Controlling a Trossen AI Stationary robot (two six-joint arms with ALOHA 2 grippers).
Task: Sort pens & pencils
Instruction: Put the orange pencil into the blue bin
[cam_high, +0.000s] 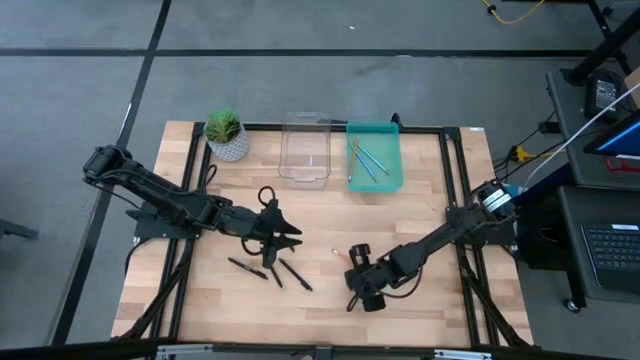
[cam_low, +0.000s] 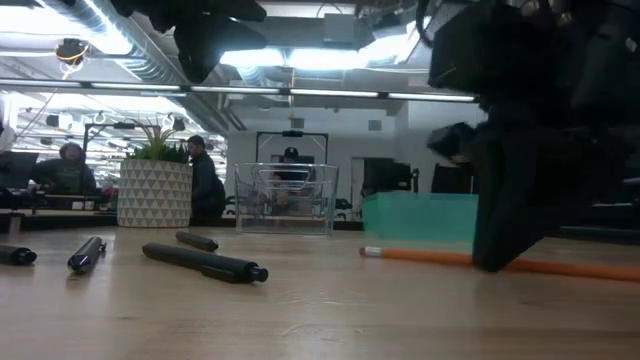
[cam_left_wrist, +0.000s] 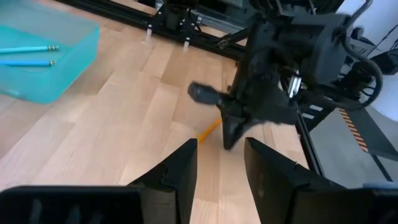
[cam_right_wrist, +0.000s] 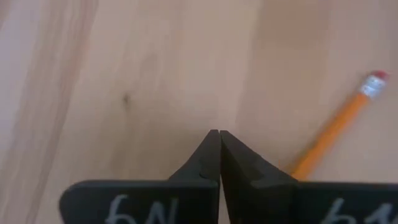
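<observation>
The right hand (cam_high: 352, 297) sits low near the counter's front edge, clenched on nothing, with an orange pencil (cam_right_wrist: 336, 127) lying on the wood just beside its tips and apart from them. I judge the main risk here: with the tips shut and off to one side, a descent would pin or roll the pencil away instead of catching it, and it could skid toward the front edge. A little farther in, four black pens (cam_high: 270, 270) lie loose left of centre, and the left hand (cam_high: 272, 234) hovers over them with fingers (cam_left_wrist: 180, 171) spread and empty; a careless drop could scatter them or knock one pen into another. Toward the back edge stand a clear bin (cam_high: 305, 150), which looks empty, and a teal bin (cam_high: 392, 160) holding light blue pencils (cam_high: 366, 160), with a potted plant (cam_high: 226, 132) at the back-left corner. The counter (cam_high: 420, 215) is pale wood planks in a black frame. Beyond it lie grey floor, desks, and people seated in the distance.
</observation>
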